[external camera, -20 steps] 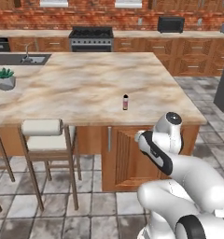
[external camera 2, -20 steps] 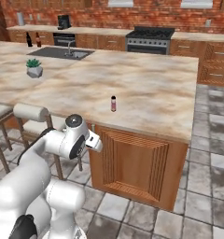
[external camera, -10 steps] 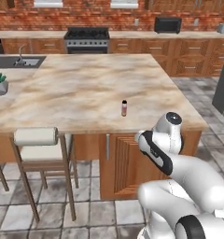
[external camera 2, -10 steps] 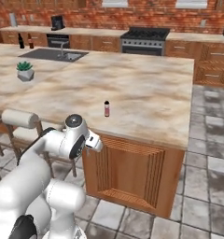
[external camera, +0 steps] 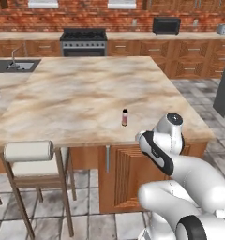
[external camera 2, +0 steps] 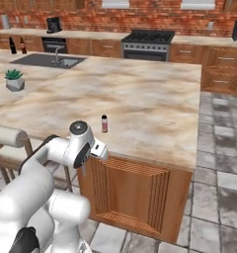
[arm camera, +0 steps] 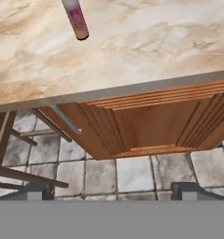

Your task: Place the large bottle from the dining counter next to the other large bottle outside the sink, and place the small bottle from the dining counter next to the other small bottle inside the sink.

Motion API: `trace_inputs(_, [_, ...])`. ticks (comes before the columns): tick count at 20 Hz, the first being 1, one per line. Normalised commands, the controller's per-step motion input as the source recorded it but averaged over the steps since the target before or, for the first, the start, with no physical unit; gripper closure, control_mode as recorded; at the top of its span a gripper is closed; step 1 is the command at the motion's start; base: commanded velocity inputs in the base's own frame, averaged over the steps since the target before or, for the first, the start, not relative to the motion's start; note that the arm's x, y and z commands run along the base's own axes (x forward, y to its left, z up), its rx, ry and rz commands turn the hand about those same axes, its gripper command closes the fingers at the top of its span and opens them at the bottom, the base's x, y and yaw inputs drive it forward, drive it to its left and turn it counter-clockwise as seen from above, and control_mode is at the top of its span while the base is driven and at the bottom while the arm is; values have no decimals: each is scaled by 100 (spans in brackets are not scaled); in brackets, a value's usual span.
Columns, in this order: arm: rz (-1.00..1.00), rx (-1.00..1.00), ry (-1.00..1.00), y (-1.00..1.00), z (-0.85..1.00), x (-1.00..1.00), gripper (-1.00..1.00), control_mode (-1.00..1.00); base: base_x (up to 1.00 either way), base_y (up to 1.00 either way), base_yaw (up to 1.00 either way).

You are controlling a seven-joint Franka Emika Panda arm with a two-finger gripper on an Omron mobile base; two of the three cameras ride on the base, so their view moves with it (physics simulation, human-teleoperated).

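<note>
I hold the gripper point(arm camera: 112, 189) spread wide and empty just off the dining counter point(external camera: 77, 93), facing its wooden front. The small bottle point(external camera: 124, 117) stands upright near that edge. Best, I judge, to lift clear of the rim, then straddle the bottle squarely before closing.

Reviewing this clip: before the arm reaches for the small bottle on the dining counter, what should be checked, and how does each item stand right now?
1. small bottle upright on the dining counter: ok.
2. gripper open, nothing between its fingertips: ok.
3. Gripper above the counter top: not ok; the hand view looks at the cabinet front below the edge.
4. Counter around the bottle free of obstacles: ok.
5. sink in sight across the counter: ok.
6. Other small bottle inside the sink: cannot tell.
</note>
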Motion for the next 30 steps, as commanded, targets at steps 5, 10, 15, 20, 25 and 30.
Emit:
trace_inputs(5, [0,0,0,0,0,0,-100,100,39,17,-3])
trace_inputs(10, [0,0,0,0,0,0,-100,100,37,29,-1])
trace_inputs(15, [0,0,0,0,0,0,-100,100,35,41,0])
trace_inputs(20, [0,0,0,0,0,0,-100,100,45,21,-1])
trace_inputs(25, [0,0,0,0,0,0,-100,100,53,2,-3])
trace_inputs(30, [0,0,0,0,0,0,-100,100,45,6,-3])
